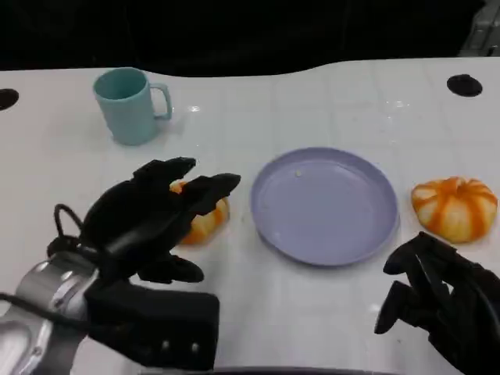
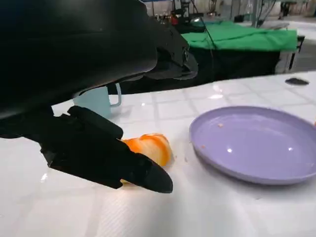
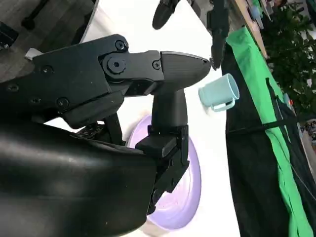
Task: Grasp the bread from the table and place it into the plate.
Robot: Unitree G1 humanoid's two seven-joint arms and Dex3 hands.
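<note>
The left hand's [image 1: 160, 215] fingers [image 2: 133, 170] were spread above the near bread [image 1: 205, 220], hovering clear of the counter [image 1: 312, 312]; they were not pressing on it; that orange-and-white bread lay on the counter just left of the purple plate [image 1: 324, 205], not in it; the right hand [image 1: 437, 293] hovered near the plate's right edge, its fingers loosely curled on nothing; a second bread [image 1: 455, 207] sat right of the plate; a teal mug [image 1: 129, 104] stood farther back on the left.
</note>
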